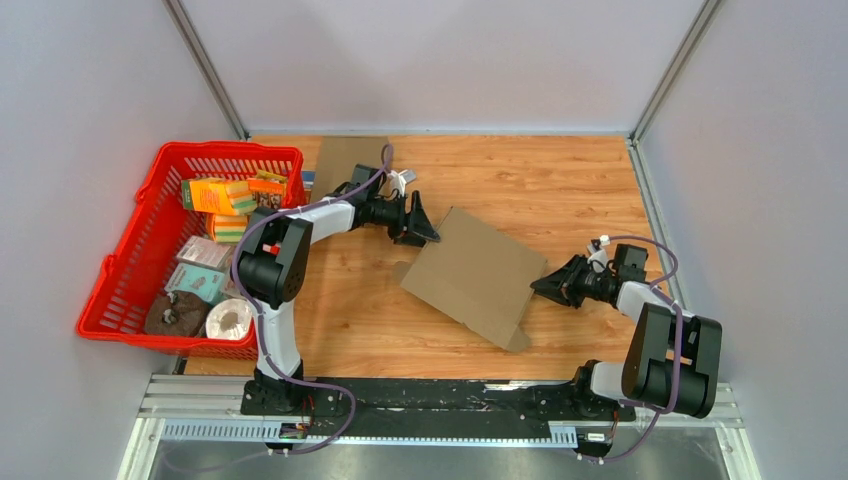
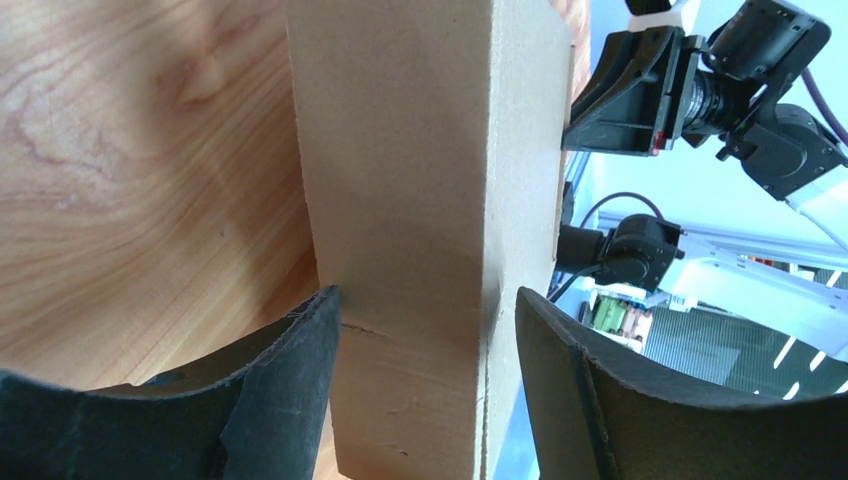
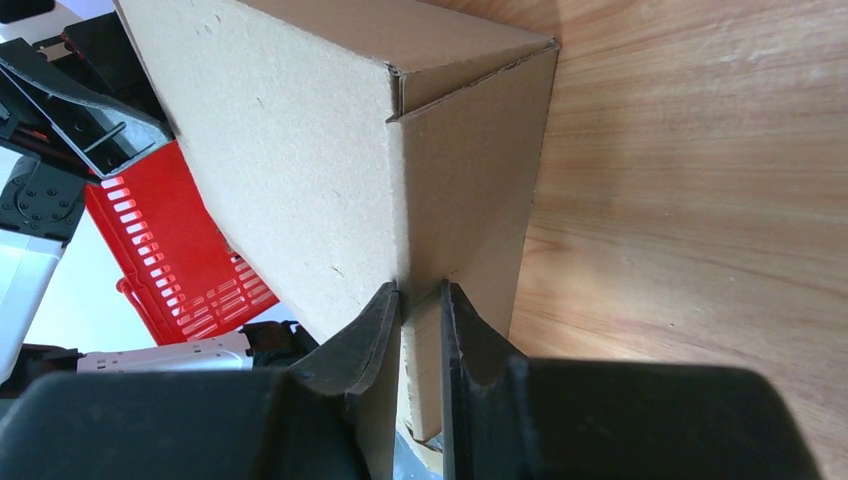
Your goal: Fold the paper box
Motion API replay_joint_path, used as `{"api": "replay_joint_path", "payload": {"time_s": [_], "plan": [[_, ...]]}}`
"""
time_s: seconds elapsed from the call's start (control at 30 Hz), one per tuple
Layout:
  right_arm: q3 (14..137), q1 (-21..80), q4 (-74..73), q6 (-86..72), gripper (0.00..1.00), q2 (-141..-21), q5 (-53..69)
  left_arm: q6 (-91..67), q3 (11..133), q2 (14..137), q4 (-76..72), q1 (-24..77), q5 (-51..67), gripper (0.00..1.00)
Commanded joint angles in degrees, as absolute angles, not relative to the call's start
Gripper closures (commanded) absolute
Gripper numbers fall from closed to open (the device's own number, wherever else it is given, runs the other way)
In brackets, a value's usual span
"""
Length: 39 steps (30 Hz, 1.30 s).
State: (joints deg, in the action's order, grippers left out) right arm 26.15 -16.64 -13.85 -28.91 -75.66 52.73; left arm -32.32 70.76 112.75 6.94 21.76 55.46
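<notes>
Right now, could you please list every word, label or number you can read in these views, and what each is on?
No text is legible in any view.
Packages in the red basket: printed, but too small and blurred to read.
Cardboard box: plain, no print visible.

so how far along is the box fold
Partly done. Done: the box is no longer flat, with two panels meeting at a raised corner. In hand: the right gripper pinches one panel edge, and the left gripper is open astride the other end, not clamped. Left: the end flaps look unfolded, so the box isn't closed yet.
</notes>
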Motion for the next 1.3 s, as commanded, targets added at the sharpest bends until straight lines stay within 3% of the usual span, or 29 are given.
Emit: {"api": "replay_joint_path", "payload": {"time_s": [0.0, 0.1, 0.23, 0.33, 0.63, 0.83, 0.9, 1.03, 1.27], "plan": [[24.35, -16.61, -13.27, -27.42, 0.97, -76.82, 43.07, -37.61, 70.23, 112.06, 0.26, 24.52, 62.84, 0.3], [24.35, -16.61, -13.27, -27.51, 0.97, -76.82, 42.89, -38.5, 69.78, 111.97, -2.21, 24.87, 62.5, 0.3], [24.08, -18.19, -13.27, -27.6, 0.98, -76.47, 43.06, -23.85, 75.3, 112.23, 22.44, 24.61, 44.36, 0.29], [23.99, -18.72, -12.66, -27.77, 0.98, -77.34, 44.38, -22.24, 76.9, 113.11, 26.01, 24.35, 38.86, 0.24], [23.91, -18.81, -12.3, -27.77, 0.98, -78.05, 44.38, -29.43, 74.63, 117.6, 13.13, 24.7, 58.07, 0.23], [23.91, -18.81, -12.04, -27.77, 0.98, -78.31, 44.65, -33.92, 73.3, 116.46, 5.02, 26.89, 62.49, 0.27], [23.91, -18.81, -12.22, -27.95, 0.98, -78.31, 44.56, -34.01, 73.21, 114.53, 8.4, 26.81, 60.48, 0.28], [23.91, -19.51, -12.13, -28.04, 0.98, -78.22, 44.38, -23.04, 76.11, 110.4, 24.33, 25.14, 41.27, 0.25], [23.82, -20.21, -10.81, -28.12, 1.0, -80.77, 46.93, -28.84, 73.81, 108.53, 16.86, 18.63, 46.75, 0.23]]}}
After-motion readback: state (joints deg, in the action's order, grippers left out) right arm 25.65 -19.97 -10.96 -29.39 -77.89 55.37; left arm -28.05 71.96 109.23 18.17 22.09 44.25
